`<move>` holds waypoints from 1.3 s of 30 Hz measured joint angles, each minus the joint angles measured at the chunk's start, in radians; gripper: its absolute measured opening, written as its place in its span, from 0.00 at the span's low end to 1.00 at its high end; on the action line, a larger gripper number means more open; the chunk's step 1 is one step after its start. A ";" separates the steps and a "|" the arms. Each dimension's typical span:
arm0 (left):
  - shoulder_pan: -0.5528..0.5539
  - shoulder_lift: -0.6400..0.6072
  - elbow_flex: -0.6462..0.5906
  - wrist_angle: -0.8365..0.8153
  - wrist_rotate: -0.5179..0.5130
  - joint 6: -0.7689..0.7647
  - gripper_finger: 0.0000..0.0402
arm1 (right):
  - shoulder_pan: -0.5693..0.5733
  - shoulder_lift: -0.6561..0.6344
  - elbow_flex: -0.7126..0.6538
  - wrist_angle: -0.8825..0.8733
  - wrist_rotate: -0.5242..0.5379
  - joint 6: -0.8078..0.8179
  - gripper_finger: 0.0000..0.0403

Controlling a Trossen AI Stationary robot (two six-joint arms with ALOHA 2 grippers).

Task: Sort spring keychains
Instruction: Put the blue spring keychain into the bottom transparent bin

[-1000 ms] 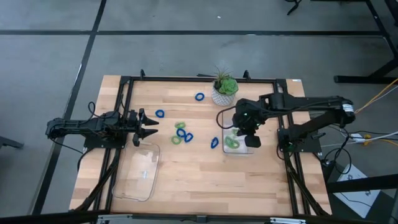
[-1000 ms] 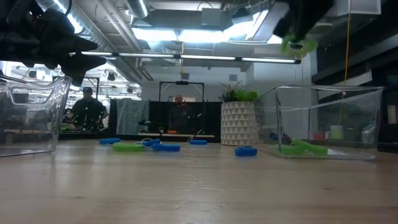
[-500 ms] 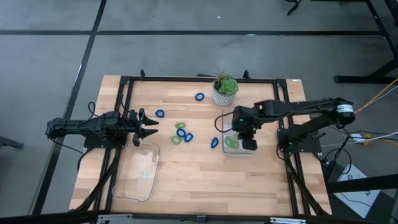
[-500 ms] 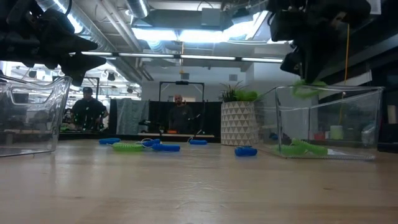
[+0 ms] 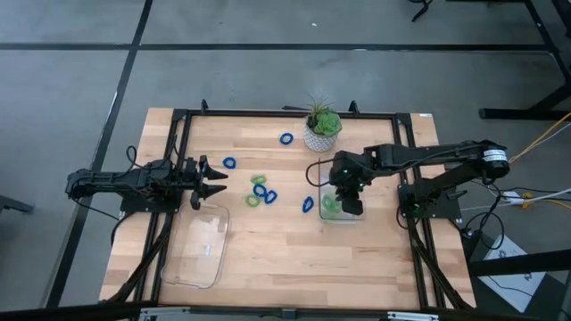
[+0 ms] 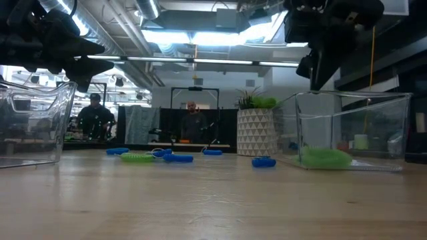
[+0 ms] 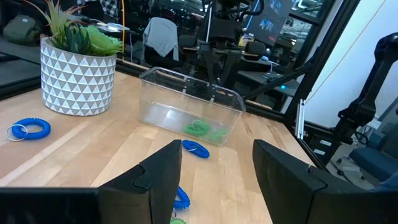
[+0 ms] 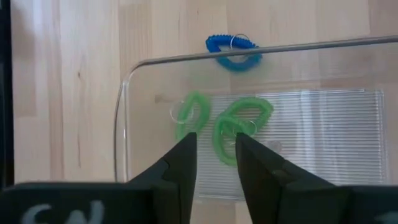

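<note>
My right gripper hangs open just above the clear tray at the table's right, fingers slanting down, nothing between them. Green spring keychains lie on that tray's floor. One blue keychain lies on the table just outside the tray's wall. More blue keychains and green keychains lie loose around the table's middle. My left gripper waits open and level at the table's left.
A second clear tray stands at the near left, below my left gripper. A potted plant in a white patterned pot stands at the far middle, close behind the right tray. People sit in the room beyond the table.
My right gripper has sunk toward the right tray with a green keychain, then opened. The keychain has fallen onto the tray's floor, beside the green ones lying there.
</note>
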 joint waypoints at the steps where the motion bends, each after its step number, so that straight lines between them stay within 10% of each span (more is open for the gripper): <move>1: 0.000 0.000 0.000 0.000 0.000 0.000 0.48 | 0.000 0.000 0.000 0.008 0.000 0.011 0.30; 39: 0.000 0.000 0.000 0.000 0.000 0.000 0.48 | 0.003 0.001 0.208 0.660 -0.083 -0.111 0.31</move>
